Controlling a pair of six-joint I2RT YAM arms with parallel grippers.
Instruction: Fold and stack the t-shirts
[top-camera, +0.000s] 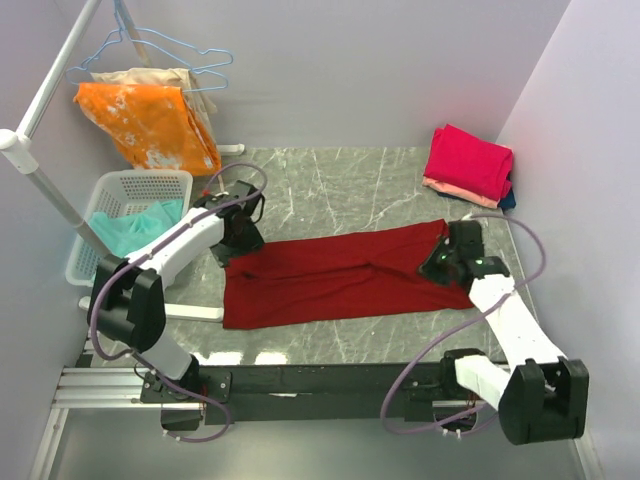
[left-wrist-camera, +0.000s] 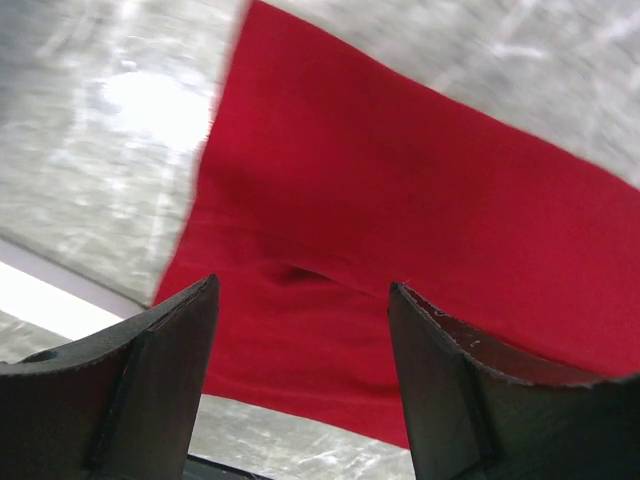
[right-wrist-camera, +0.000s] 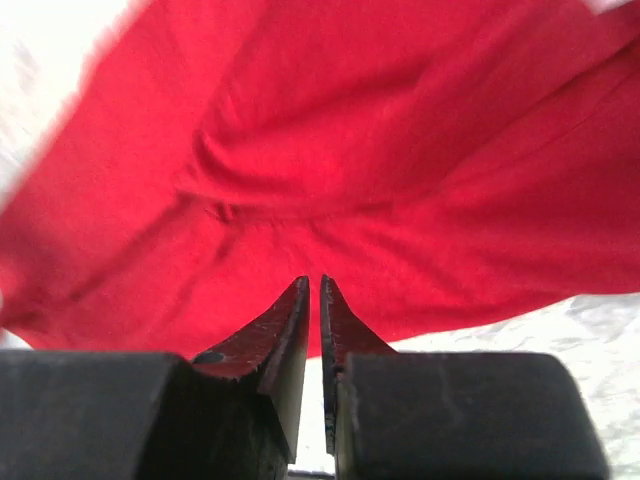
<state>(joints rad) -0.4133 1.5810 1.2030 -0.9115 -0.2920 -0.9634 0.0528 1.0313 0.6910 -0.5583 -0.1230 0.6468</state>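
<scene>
A maroon t-shirt (top-camera: 330, 275) lies folded into a long strip across the marble table (top-camera: 340, 180). My left gripper (top-camera: 243, 225) hovers over its far left corner, open and empty; in the left wrist view the gripper (left-wrist-camera: 300, 290) has the shirt (left-wrist-camera: 400, 200) below its spread fingers. My right gripper (top-camera: 452, 245) is at the strip's far right end. In the right wrist view it (right-wrist-camera: 315, 280) is shut, its tips empty above the shirt's edge (right-wrist-camera: 330, 150). A folded stack with a bright pink shirt (top-camera: 468, 162) on top sits at the far right corner.
A white basket (top-camera: 130, 190) holding a teal shirt (top-camera: 125, 230) stands at the far left. An orange cloth (top-camera: 150, 125) hangs on a rack behind it. A white bar (top-camera: 195, 313) lies by the left arm. Walls close in on both sides.
</scene>
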